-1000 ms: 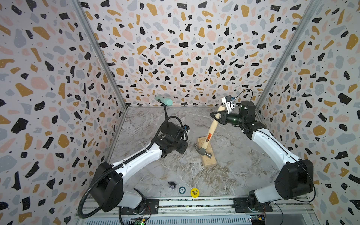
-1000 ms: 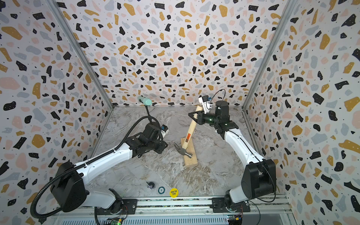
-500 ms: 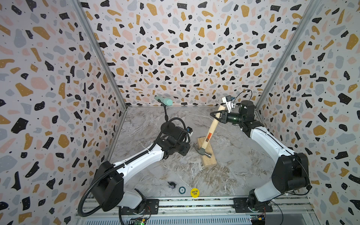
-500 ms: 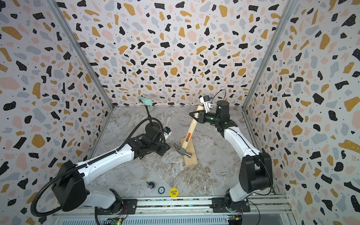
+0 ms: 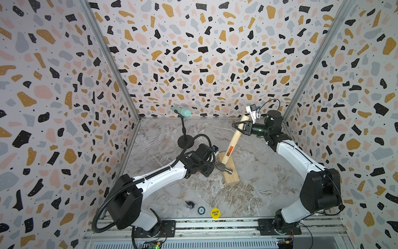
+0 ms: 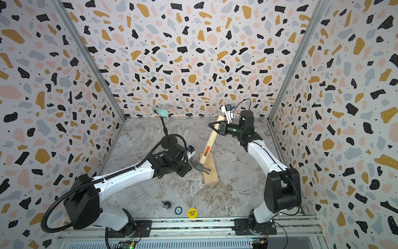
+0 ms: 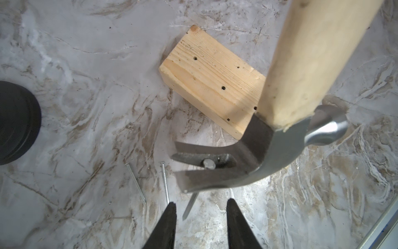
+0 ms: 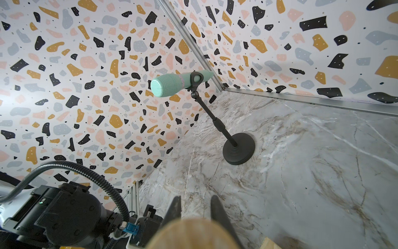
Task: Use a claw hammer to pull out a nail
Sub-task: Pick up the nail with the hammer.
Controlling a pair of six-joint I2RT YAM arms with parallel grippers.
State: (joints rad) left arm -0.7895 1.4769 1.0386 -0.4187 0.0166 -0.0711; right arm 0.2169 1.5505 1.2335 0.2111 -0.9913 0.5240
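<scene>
While the right gripper [image 5: 237, 126] clenches the upper end of the handle, the claw hammer [image 5: 232, 143] leans steeply just right of centre in both top views. Its wooden handle rises toward the upper right and its steel head sits low by the wood block [image 5: 231, 179]. From the right wrist camera, the rounded end of the handle fills the gap between the two dark fingers [image 8: 219, 213].

The left gripper [image 7: 200, 203] (seen from its own wrist camera) has its jaws released, set apart and clasping nothing, and it hovers close beside the claw. The nail [image 7: 208, 165] sits in the claw's slot with its head resting on the two prongs. Its shaft hangs free beneath them and slants toward the gap between the left fingertips, appearing clear of both.

The claw lies beyond the block's edge, over the bare table [image 7: 86, 107], and the block's top face shows several small dark holes. Two loose nails [image 7: 164, 183] lie on the table just beside the claw. A green microphone [image 5: 182, 112] on a black stand occupies the upper centre of the top views, well apart from the hammer.
</scene>
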